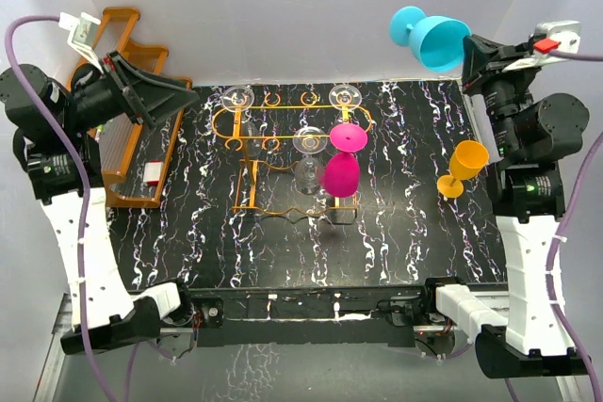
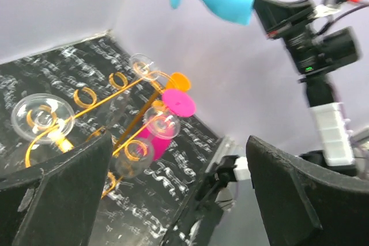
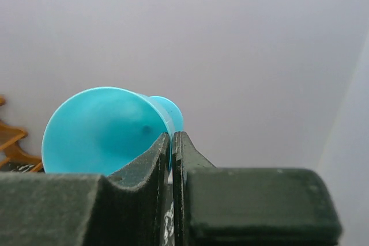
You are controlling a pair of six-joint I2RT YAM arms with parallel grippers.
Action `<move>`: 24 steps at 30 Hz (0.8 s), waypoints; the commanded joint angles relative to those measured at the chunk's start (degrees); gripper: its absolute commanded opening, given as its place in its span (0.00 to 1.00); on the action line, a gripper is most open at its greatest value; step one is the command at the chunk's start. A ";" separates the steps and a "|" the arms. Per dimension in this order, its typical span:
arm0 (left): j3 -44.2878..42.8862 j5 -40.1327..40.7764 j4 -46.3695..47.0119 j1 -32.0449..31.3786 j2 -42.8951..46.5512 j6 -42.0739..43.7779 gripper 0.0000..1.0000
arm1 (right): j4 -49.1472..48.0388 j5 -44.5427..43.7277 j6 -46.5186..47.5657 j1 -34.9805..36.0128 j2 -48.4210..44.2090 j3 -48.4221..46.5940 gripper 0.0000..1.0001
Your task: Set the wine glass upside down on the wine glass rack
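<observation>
Right gripper [image 3: 172, 142] pinches shut on the rim of the blue wine glass [image 1: 433, 35], holding it sideways, foot to the left, high over the far right corner of the table [image 1: 396, 233]. It's well apart from the gold wire rack [image 1: 252, 185] at centre. A pink glass [image 1: 341, 173] and clear glasses [image 1: 308, 140] hang upside down there. An orange glass [image 1: 464, 167] stands upright beside the right arm. Left gripper [image 2: 179, 139] gapes wide and empty near the wooden rack [image 1: 127, 152].
</observation>
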State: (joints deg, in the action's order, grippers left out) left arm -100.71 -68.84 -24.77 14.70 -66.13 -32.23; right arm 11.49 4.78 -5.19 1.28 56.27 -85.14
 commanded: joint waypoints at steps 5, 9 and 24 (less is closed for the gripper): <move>-4.24 1.45 32.95 -10.72 -7.78 -35.33 0.95 | -24.02 7.12 6.45 0.22 4.95 -2.56 0.08; -6.14 5.67 30.69 -15.86 -12.69 -39.14 0.90 | -38.47 2.19 7.41 1.89 6.00 2.32 0.08; -8.73 10.48 30.12 -19.50 -23.89 -43.18 0.89 | -77.51 -1.95 64.59 35.04 18.76 13.98 0.08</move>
State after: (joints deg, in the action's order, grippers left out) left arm -110.50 -57.82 0.47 -4.14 -91.33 -69.38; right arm -52.56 3.16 43.86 33.87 74.43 -72.88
